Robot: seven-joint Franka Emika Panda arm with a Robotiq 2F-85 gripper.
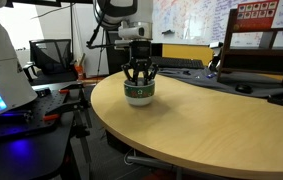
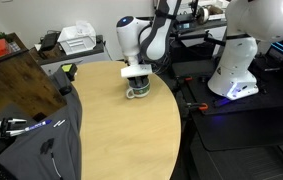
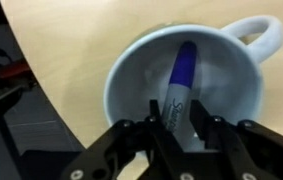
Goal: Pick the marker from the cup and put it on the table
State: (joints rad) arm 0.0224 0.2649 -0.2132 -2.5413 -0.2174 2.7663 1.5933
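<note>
The cup (image 1: 138, 96) is white with a dark green band and stands near the rounded edge of the tan table (image 1: 216, 130); it shows in both exterior views (image 2: 137, 93). In the wrist view the cup (image 3: 131, 75) holds the marker (image 3: 184, 65), a blue-and-grey pen leaning inside it, with the cup's handle at the upper right. My gripper (image 3: 177, 108) reaches straight down into the cup, its two fingers closing on either side of the marker. In both exterior views the gripper (image 1: 138, 80) (image 2: 136, 80) sits right over the cup and the marker is hidden.
The table (image 2: 111, 130) edge curves close beside the cup. A grey cloth with a keyboard (image 1: 181, 62) on it lies behind. A brown wooden box (image 2: 21, 85) sits at one table edge, a plastic bin (image 2: 78, 38) beyond it, and a white robot base (image 2: 236, 60) nearby.
</note>
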